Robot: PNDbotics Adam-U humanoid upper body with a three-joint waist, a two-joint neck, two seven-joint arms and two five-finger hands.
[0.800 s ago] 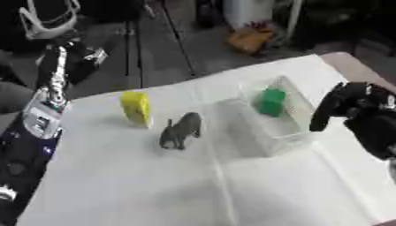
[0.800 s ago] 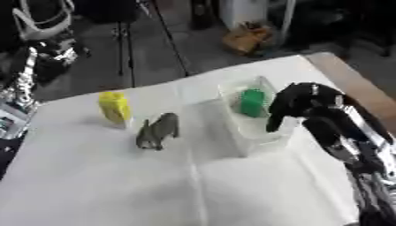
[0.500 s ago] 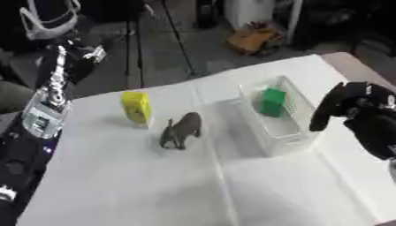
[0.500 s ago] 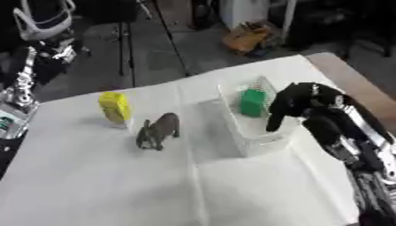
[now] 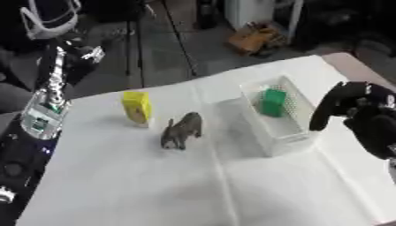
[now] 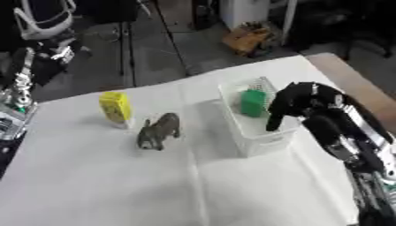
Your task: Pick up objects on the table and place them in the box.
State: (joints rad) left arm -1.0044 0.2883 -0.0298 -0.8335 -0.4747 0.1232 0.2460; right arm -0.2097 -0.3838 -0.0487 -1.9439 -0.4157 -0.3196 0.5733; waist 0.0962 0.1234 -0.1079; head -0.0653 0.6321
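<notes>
Box point(image 5: 272, 132), same spot; right hand point(image 5: 334, 109) still beside it

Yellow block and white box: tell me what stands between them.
Between the yellow block and the white box stands only a grey animal figure, on the white tablecloth; the left eye view shows it.

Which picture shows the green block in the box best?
The left eye view: the green block stands clear inside the white box, apart from the right robot hand. In the right eye view that hand comes close beside the block, crowding it.
</notes>
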